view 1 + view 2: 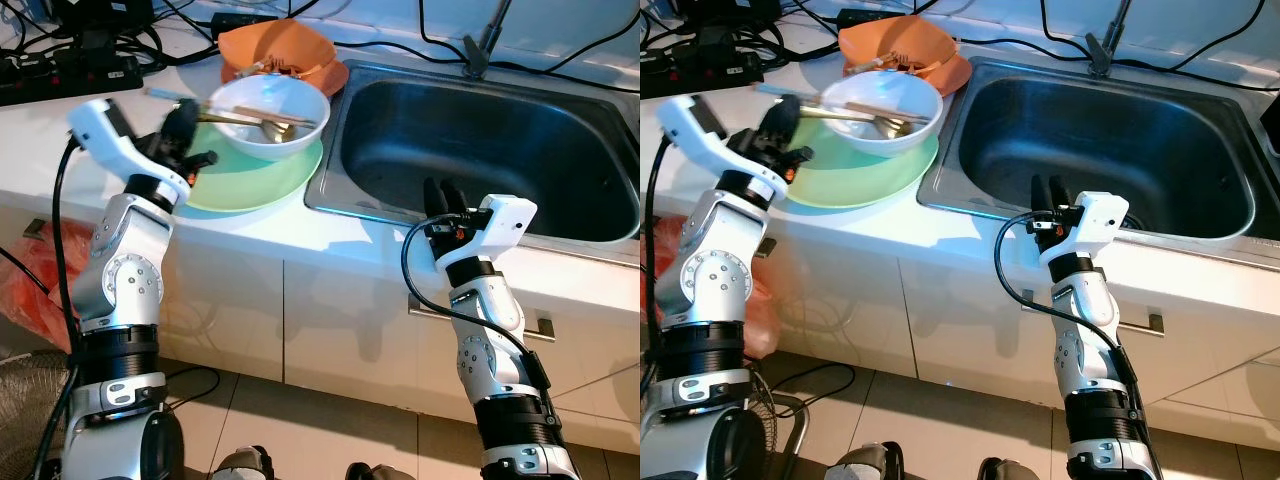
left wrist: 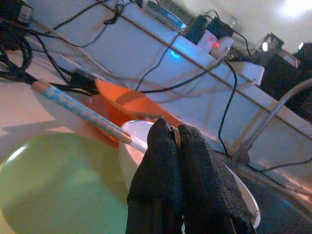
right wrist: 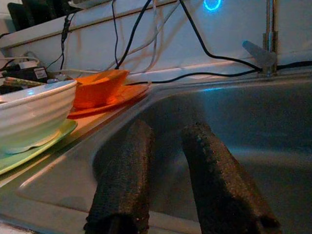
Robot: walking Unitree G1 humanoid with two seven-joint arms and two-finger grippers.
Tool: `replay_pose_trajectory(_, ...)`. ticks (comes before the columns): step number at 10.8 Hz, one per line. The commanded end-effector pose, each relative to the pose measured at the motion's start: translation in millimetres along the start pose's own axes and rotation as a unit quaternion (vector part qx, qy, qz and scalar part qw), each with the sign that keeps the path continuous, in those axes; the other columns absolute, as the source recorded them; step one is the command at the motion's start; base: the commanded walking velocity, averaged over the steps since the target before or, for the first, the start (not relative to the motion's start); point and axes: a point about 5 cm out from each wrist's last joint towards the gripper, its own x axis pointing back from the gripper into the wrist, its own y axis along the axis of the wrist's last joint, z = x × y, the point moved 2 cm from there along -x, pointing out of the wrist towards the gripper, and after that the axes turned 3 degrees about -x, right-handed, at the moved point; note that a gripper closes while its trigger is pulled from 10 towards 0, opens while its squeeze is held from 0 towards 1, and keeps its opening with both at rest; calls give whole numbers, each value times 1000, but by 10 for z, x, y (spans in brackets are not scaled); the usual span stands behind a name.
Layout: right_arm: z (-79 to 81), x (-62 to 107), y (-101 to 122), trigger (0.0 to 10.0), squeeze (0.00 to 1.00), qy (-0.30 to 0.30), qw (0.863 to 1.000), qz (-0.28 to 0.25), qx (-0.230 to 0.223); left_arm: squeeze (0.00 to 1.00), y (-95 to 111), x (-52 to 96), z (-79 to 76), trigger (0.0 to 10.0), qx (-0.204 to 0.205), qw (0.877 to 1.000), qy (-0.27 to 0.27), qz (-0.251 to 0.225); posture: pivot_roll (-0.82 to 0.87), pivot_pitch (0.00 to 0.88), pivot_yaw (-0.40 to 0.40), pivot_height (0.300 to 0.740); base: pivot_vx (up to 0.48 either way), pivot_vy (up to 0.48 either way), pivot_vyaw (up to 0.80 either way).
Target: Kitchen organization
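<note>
- The left gripper point(image 1: 188, 128) is seen at the left rim of the white bowl point(image 1: 290, 110), with its fingers point(image 2: 195, 180) pressed together; in the left wrist view a thin edge appears to be pinched between the tips, though what it is cannot be told for certain.
- The white bowl stands on the green plate point(image 1: 255, 180) on the counter point(image 1: 40, 150), just left of the sink point(image 1: 600, 170); chopsticks point(image 1: 240, 117) and a spoon lie across it.
- If the bowl is to be moved, it should be kept level, so that the loose utensils are not tipped out.
- The orange dishes point(image 1: 300, 50) behind the bowl should be avoided.
- The right gripper point(image 1: 445, 200) is held at the sink's front rim, its fingers point(image 3: 126, 180) spread apart and empty.
</note>
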Motion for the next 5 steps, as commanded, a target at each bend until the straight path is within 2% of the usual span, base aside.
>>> replay_pose_trajectory(1,-6,9,-62,10000,0,1,1000,17,1,0,-121,12,-51,10000,-13,999,-13,40,127,134,-42,740,0,0,0)
replay_pose_trajectory(3,-3,2,-61,10000,0,2,1000,18,1,0,-101,20,-62,10000,-38,998,-18,53,128,134,-44,740,0,0,0)
replay_pose_trajectory(5,3,-6,-61,10000,0,4,1000,18,0,0,7,30,-28,10000,-94,994,-14,59,131,134,-45,740,0,0,0)
